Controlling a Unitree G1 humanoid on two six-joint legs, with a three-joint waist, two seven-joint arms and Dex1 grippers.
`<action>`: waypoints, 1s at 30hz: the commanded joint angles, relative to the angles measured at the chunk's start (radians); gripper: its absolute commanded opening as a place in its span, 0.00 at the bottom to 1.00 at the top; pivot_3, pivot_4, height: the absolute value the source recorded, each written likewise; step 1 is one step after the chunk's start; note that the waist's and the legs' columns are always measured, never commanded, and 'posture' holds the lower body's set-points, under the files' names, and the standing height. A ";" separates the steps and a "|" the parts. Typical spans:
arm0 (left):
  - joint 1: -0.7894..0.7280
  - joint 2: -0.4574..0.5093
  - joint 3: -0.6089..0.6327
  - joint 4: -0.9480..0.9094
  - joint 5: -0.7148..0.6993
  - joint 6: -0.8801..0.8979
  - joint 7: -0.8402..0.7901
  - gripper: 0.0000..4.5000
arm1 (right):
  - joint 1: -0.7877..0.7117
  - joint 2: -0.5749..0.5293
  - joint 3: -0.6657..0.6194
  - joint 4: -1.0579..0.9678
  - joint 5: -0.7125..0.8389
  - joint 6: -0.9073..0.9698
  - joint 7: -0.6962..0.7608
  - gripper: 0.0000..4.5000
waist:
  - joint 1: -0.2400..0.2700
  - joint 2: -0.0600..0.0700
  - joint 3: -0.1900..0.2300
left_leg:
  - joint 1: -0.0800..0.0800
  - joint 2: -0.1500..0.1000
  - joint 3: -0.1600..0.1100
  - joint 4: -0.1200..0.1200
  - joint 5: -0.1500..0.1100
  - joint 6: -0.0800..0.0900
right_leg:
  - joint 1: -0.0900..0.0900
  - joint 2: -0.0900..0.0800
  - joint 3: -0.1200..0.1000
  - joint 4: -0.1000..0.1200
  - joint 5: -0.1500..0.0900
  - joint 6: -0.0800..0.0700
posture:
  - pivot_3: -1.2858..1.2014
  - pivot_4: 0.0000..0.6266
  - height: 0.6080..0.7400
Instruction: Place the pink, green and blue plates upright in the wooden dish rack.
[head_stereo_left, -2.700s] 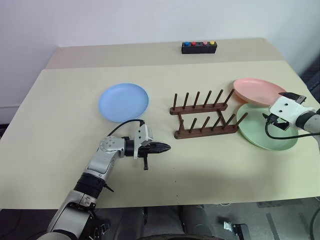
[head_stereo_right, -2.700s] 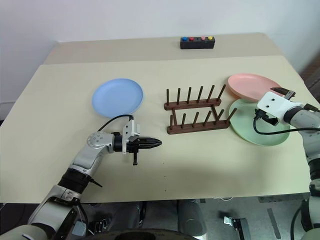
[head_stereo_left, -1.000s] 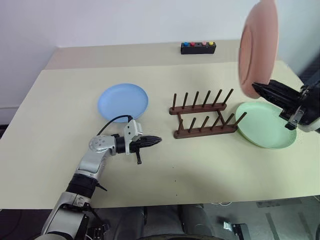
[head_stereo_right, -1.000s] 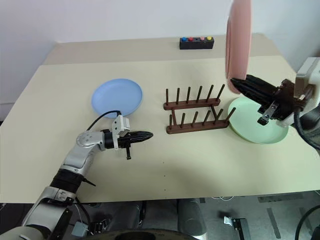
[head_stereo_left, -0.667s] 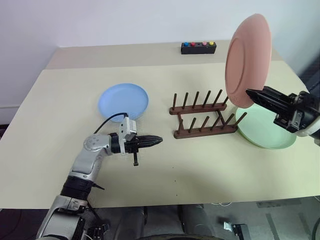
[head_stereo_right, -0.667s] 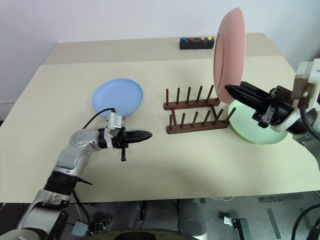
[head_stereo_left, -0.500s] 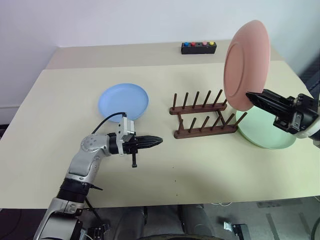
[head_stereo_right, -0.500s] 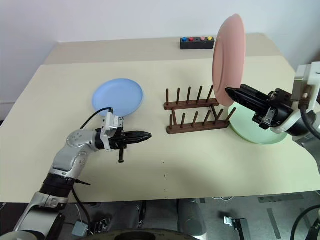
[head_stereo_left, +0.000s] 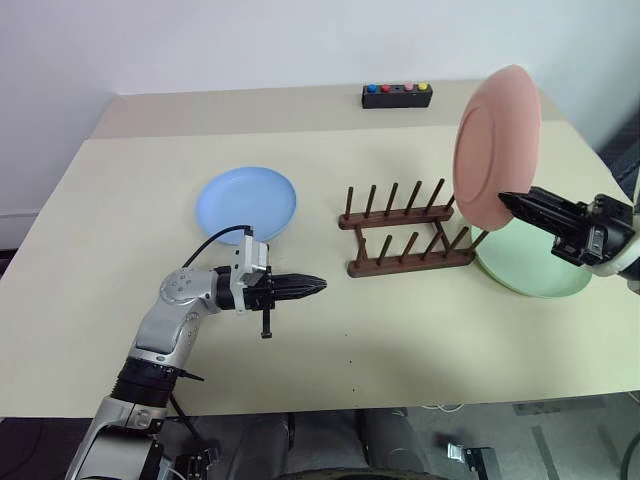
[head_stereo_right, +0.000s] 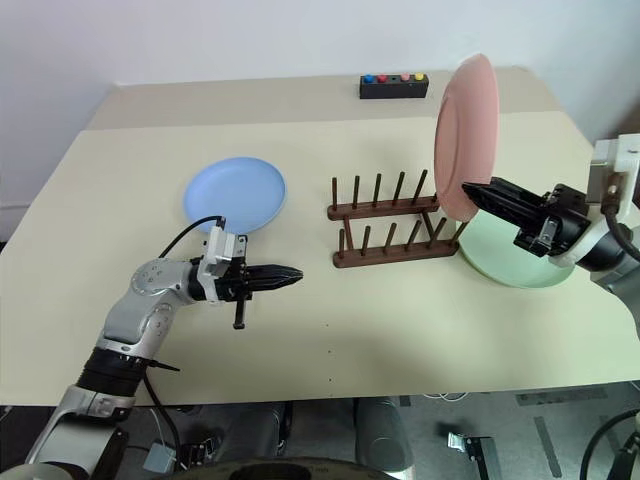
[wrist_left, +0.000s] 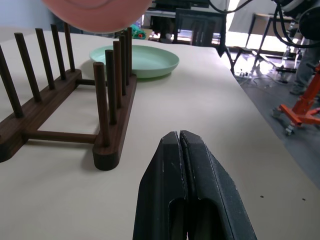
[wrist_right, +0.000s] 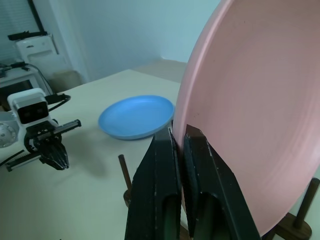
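Lifted off the right-hand stack and swung upright: pink plate (head_stereo_left: 497, 148), now on edge above the right end of the wooden dish rack (head_stereo_left: 408, 232), pinched at its lower rim by the right gripper (head_stereo_left: 512, 204). Probably light, stiff and smooth; a rim hold suits but could let it pivot. Lying flat: green plate (head_stereo_left: 535, 262) right of the rack, blue plate (head_stereo_left: 246, 204) to the left. Nearer on the counter (head_stereo_left: 420, 330), hovering with fingers pressed together on nothing, left gripper (head_stereo_left: 315, 286).

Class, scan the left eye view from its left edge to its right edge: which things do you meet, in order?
Blue plate → left gripper → dish rack → pink plate, held upright by the right gripper → green plate.
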 joint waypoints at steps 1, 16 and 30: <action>0.007 -0.001 0.020 -0.013 -0.015 -0.024 -0.007 0.00 | -0.019 -0.001 -0.005 0.003 -0.006 0.001 0.025 0.01 | 0.000 0.000 0.000 | 0.000 0.000 0.000 0.000 0.000 0.000 | 0.000 0.000 0.000 0.000 0.000 0.000 | 0.52 0.24 1.00; 0.012 -0.001 0.007 -0.057 -0.013 0.000 0.018 0.00 | -0.071 -0.014 0.018 0.179 -0.039 0.048 0.130 0.01 | 0.000 0.000 0.000 | 0.000 0.000 0.000 0.000 0.000 0.000 | 0.000 0.000 0.000 0.000 0.000 0.000 | 0.52 0.24 1.00; 0.002 0.002 0.008 -0.105 -0.013 0.045 0.060 0.00 | -0.123 0.004 0.050 0.268 -0.091 0.065 0.156 0.07 | 0.000 0.000 0.000 | 0.000 0.000 0.000 0.000 0.000 0.000 | 0.000 0.000 0.000 0.000 0.000 0.000 | 0.52 0.24 1.00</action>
